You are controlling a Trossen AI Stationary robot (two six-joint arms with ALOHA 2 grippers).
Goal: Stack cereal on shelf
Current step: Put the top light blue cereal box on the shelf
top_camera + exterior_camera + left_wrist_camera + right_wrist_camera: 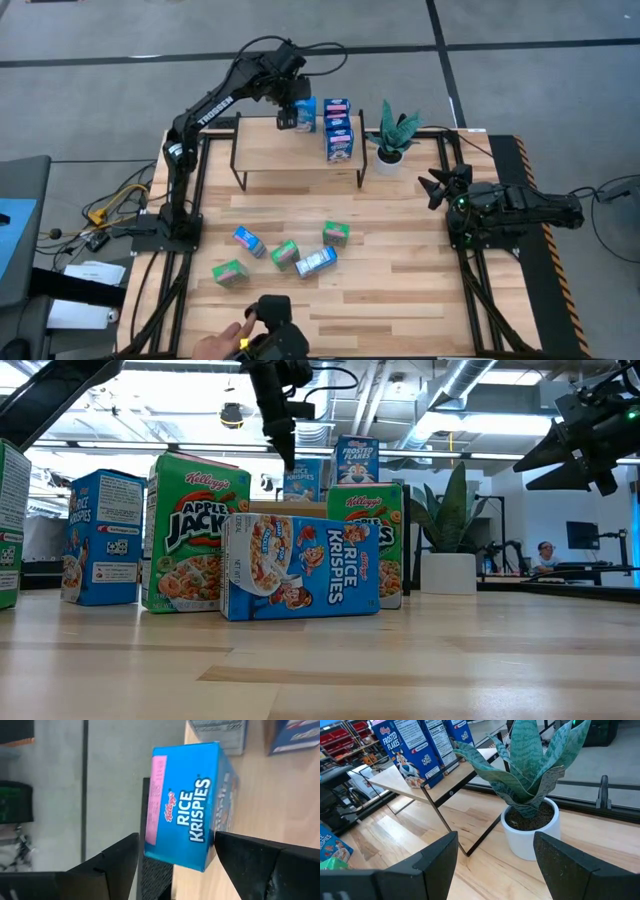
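Observation:
The light-wood shelf (290, 155) stands at the table's far side. Three blue cereal boxes (338, 125) stand in a row on its right end. A blue Rice Krispies box (185, 805) stands on the shelf's far edge (305, 113). My left gripper (175, 865) is open above this box, pointing down, one finger on each side of it, with a gap showing at one finger. Several more blue and green boxes (285, 253) lie loose on the table's near half. My right gripper (440, 185) is open and empty at the table's right side, near the plant.
A potted green plant (390, 140) in a white pot stands just right of the shelf, right in front of my right gripper (495, 865). A person's hand (225, 345) holds a dark object at the table's near edge. Bare wood lies between the shelf and the loose boxes.

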